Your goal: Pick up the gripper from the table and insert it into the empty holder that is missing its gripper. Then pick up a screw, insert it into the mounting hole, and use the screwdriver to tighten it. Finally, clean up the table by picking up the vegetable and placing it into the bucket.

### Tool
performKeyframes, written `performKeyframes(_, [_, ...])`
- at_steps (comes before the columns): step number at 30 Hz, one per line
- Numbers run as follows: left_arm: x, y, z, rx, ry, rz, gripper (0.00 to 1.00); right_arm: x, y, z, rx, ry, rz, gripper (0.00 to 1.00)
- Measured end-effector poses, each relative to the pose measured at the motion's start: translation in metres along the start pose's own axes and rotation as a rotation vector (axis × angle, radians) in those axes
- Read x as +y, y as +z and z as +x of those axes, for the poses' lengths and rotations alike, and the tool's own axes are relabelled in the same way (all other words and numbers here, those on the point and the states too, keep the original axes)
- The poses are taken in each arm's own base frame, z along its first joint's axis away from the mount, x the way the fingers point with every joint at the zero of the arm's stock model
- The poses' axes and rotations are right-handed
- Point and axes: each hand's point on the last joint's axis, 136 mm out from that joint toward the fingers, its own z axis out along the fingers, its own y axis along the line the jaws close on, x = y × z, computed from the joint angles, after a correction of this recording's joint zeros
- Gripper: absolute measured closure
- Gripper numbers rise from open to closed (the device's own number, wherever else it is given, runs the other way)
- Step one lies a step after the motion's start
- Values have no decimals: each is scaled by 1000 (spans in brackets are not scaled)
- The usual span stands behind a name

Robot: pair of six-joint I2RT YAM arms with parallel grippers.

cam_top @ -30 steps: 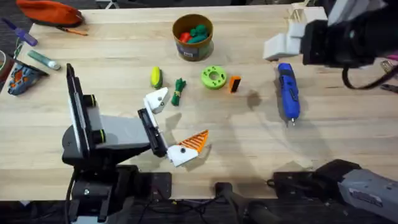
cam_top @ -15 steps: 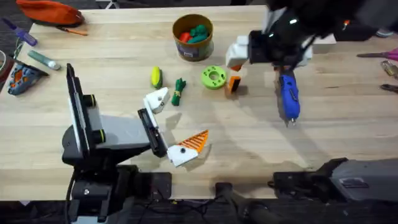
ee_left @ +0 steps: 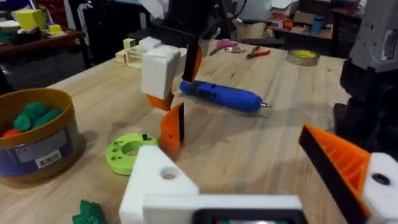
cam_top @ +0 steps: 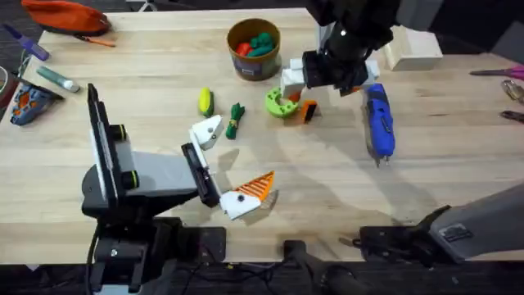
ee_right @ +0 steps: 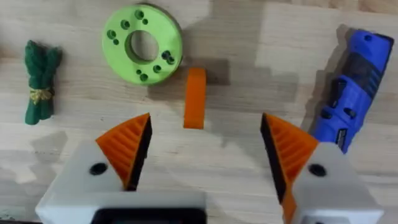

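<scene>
The small orange gripper [cam_top: 309,111] [ee_right: 195,98] [ee_left: 173,127] stands on edge on the table [cam_top: 426,172], between a green disc [cam_top: 281,102] and the blue screwdriver [cam_top: 379,119] [ee_right: 348,99]. My right gripper [cam_top: 321,88] [ee_right: 205,149] hangs open just above it, one orange pad on each side, not touching it. My left gripper [cam_top: 229,164] [ee_left: 239,155] rests open at the lower left. One side of it is the bare white holder [cam_top: 207,131] [ee_left: 161,180]; the other finger carries an orange ribbed tip [cam_top: 255,187]. A yellow vegetable [cam_top: 205,102] and a green vegetable [cam_top: 236,120] lie near the holder. The bucket [cam_top: 254,49] stands behind them.
The bucket holds red and green toy pieces. A wooden block [cam_top: 413,49] sits at the back right, with hand tools [cam_top: 499,74] at the right edge. A red pouch [cam_top: 65,15] and small items [cam_top: 33,90] lie at the far left.
My right arm has swept left from the table's far right and come down over the orange gripper, still open. The left arm and the objects have not moved.
</scene>
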Motion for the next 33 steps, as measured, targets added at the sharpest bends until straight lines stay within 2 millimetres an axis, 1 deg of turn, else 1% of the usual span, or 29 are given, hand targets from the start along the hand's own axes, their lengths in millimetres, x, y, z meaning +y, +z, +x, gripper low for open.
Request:
performKeyframes(4, [0,0,0,0,0,0,15,4,4,1,20,-19,-13,9])
performKeyframes(10, [0,0,0,0,0,0,16,8,18,7,73,-42,-20,10])
performKeyframes(16, [0,0,0,0,0,0,16,5,20,6,86,-37,-26,10])
performKeyframes(19, [0,0,0,0,0,0,15,6,23,8,105,-31,-38,32])
performKeyframes(20, [0,0,0,0,0,0,16,8,31,11,136,-32,-35,45])
performKeyframes(23, [0,0,0,0,0,0,15,9,40,14,165,-33,-29,90])
performKeyframes(27, [0,0,0,0,1,0,15,9,42,14,167,-33,-31,144])
performKeyframes(29, [0,0,0,0,2,0,15,10,42,14,168,-33,-32,193])
performKeyframes(30, [0,0,0,0,2,0,15,10,42,14,167,-33,-33,265])
performKeyframes(33, [0,0,0,0,3,0,15,9,43,13,167,-30,-34,334])
